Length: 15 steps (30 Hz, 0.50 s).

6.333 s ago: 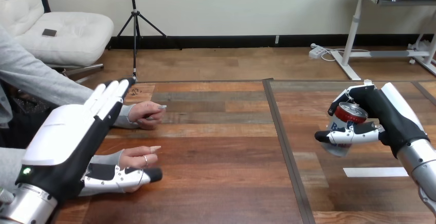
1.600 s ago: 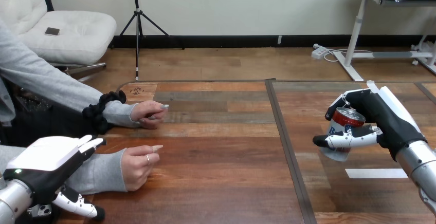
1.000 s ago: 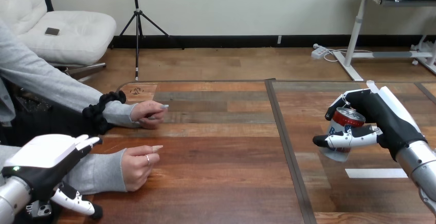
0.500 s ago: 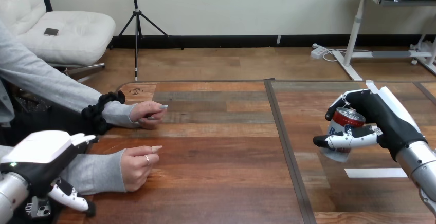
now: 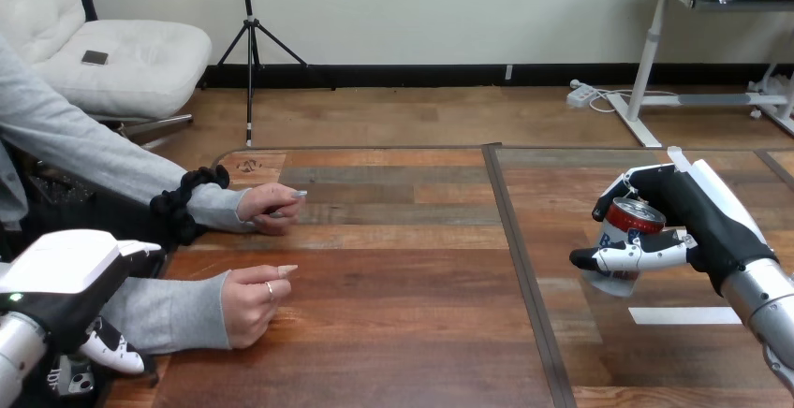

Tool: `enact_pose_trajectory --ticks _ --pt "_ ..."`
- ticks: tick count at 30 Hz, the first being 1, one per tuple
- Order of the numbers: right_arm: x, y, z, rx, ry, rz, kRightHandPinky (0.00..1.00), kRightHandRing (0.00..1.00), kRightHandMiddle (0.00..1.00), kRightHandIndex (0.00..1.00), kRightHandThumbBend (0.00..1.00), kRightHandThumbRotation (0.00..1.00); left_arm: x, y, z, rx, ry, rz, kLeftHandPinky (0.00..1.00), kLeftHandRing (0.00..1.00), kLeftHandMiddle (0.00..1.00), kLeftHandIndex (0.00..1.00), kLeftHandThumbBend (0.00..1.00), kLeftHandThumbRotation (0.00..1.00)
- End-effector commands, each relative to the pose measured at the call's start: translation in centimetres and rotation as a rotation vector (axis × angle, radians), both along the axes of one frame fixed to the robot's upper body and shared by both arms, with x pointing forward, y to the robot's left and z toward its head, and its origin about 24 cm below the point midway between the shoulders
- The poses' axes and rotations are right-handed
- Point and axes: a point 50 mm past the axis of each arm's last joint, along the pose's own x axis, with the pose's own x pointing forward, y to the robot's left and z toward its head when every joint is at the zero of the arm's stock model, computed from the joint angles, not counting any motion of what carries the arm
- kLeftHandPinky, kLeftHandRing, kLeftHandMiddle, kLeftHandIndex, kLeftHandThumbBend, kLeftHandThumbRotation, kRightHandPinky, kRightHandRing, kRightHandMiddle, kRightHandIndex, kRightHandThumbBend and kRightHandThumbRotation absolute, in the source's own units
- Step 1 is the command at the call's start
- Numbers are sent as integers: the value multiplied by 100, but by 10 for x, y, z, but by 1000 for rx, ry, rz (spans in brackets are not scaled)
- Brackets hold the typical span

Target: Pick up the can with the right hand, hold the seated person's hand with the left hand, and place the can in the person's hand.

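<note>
The can [image 5: 633,215] was off the surface [image 5: 403,286] at the right. It was tilted with its red top toward the right, and the right hand [image 5: 700,210] was clamped on it, fingers wrapped over the far side and thumb crossing the near side. By that, the pick-up looked done.

The step in hand seemed to be the second one, taking the person's hand. The left hand [image 5: 58,266] hung at the near left corner, just beside the grey sleeve of the person's near hand [image 5: 249,301]. It looked relaxed, thumb held apart below the fingers, and it gripped nothing. It was well short of that hand itself, which rested on the surface loosely curled. The person's far hand [image 5: 266,206] lay farther off on the surface, also at the left.

The next move would probably call for the left hand to travel right along the sleeve to the near hand and close gently round it from the side or below. The person's curled fingers would have to open, palm up, before anything could be set in them. Only then should the right arm carry the can leftward across the surface, since can and receiving hand were well apart.
</note>
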Motion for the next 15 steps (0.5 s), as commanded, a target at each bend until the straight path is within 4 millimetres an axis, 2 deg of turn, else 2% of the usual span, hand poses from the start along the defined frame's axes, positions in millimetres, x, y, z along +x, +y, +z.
enact_pose_trajectory --ticks 1,15 --pt "14 0 34 6 -138 10 26 30 36 42 87 0 9 4 9 85 -27 -15 76 85 88 84 100 19" --pt "13 1 35 17 -151 16 29 33 38 42 86 0 12 3 11 77 -9 -21 76 84 87 83 100 29"
